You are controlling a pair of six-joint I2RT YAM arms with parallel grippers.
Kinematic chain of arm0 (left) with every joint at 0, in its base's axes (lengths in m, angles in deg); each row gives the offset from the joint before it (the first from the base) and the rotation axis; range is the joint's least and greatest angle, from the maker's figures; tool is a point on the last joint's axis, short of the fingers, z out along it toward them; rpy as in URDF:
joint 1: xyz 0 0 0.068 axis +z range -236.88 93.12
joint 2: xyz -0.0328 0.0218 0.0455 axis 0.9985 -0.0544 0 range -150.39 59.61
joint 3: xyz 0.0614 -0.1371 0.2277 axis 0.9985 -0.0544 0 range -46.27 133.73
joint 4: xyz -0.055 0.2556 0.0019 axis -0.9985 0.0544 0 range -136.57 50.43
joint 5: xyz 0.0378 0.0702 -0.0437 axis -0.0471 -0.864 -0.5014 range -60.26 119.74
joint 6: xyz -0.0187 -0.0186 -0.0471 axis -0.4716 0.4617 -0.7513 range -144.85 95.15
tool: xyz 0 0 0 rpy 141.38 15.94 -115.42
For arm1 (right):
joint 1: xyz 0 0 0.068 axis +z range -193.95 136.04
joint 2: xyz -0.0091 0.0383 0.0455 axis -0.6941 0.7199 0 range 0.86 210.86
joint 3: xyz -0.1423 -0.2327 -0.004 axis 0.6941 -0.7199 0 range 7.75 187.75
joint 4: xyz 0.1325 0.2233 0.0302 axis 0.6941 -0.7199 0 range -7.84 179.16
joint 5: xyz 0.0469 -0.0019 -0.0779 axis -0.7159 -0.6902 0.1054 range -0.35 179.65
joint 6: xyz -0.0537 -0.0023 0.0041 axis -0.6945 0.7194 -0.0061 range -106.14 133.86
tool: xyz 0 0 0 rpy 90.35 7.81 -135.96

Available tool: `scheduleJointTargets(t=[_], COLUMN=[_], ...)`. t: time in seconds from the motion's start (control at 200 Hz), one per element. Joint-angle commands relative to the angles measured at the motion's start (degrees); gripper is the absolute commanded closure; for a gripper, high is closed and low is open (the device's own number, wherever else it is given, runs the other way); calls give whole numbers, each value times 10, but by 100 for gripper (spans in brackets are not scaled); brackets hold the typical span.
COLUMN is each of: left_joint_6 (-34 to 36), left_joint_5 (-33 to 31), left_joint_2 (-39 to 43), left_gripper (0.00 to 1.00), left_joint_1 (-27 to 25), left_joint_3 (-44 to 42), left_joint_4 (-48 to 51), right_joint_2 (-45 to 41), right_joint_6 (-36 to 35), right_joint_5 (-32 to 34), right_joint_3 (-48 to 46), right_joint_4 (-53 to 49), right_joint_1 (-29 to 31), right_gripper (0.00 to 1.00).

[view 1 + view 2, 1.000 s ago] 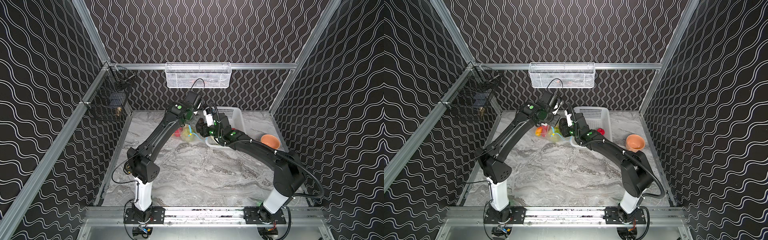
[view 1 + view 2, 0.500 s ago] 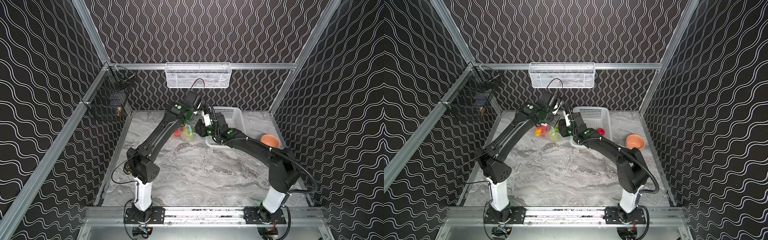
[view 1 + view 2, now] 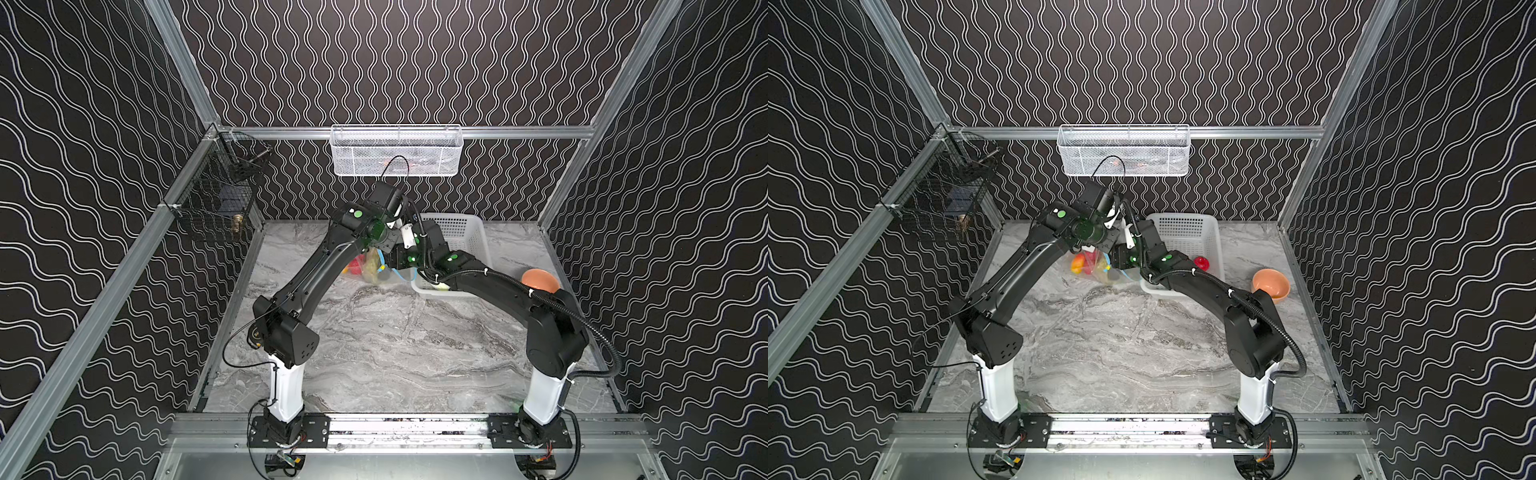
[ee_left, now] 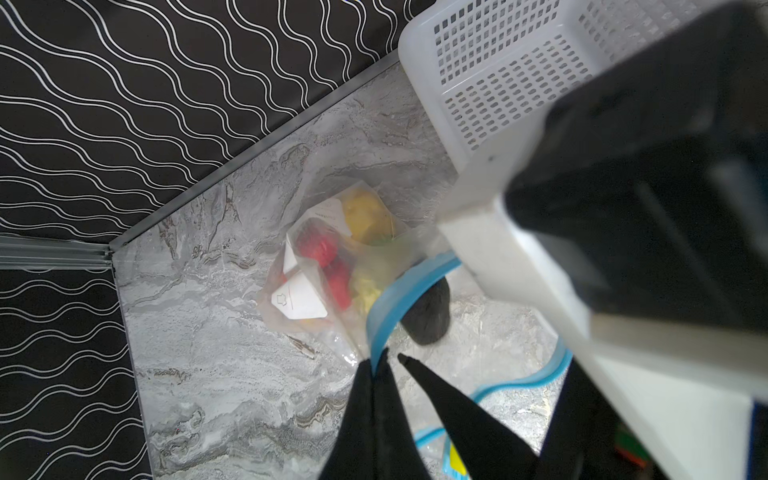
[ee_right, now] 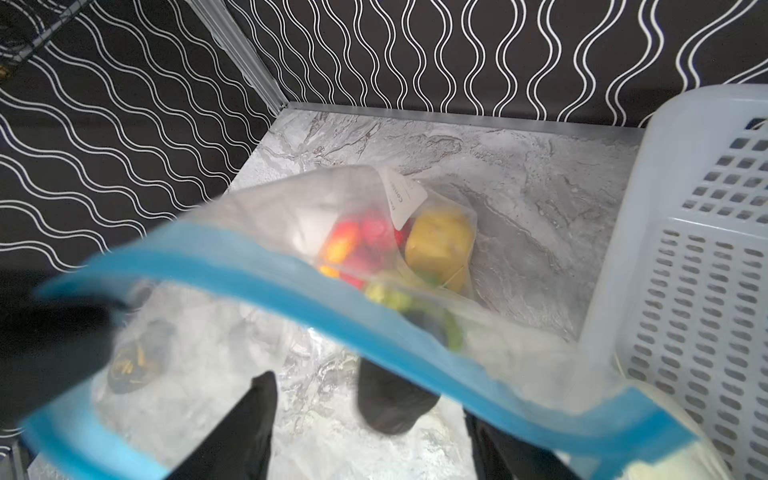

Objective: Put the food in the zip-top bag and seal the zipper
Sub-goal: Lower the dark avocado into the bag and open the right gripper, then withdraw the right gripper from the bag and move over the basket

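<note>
The clear zip-top bag (image 4: 307,291) lies on the marble beside the white basket, also visible in both top views (image 3: 371,268) (image 3: 1096,266). Inside it are red (image 5: 370,232), yellow (image 5: 438,245) and green (image 5: 390,297) food pieces. My left gripper (image 4: 376,365) is shut on the blue zipper (image 4: 388,303) and holds the mouth up. The yellow slider (image 4: 457,465) sits at the strip's near end. My right gripper (image 5: 365,395) stands open at the mouth. The dark oval (image 5: 392,409) is loose between its fingers (image 5: 257,415), touching neither. Another red piece (image 3: 1201,262) lies in the basket.
The white perforated basket (image 3: 461,232) (image 4: 490,83) stands right next to the bag at the back. An orange bowl (image 3: 1270,284) sits to its right. A white mesh tray (image 3: 395,151) hangs on the back wall and a black wire cage (image 3: 216,208) on the left wall.
My right gripper has opened and let go of the dark oval at the bag's mouth. Its wrist has shifted slightly left. The left gripper has kept its hold on the zipper.
</note>
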Motion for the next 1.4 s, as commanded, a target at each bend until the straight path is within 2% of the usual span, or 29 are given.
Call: scheduleJointTargets(t=[0.0, 0.31, 0.691, 0.911, 1.396], left_joint_6=[1, 1, -1, -1, -4], left_joint_5=[-2, -5, -8, -11, -19], left_joint_2=[6, 8, 11, 16, 18], left_gripper=[100, 100, 100, 100, 100], left_joint_1=[-1, 0, 0, 0, 0], left_joint_3=[0, -2, -9, -17, -20], left_joint_4=[-4, -5, -10, -14, -18], right_joint_2=[2, -17, -62, -87, -129], right_joint_6=[6, 17, 24, 28, 20], right_joint_5=[-8, -16, 3, 22, 80], right_joint_3=[10, -7, -58, -71, -80], right_joint_4=[-7, 0, 10, 7, -18], right_joint_1=[1, 1, 1, 1, -13], right_gripper=[23, 17, 14, 1, 1])
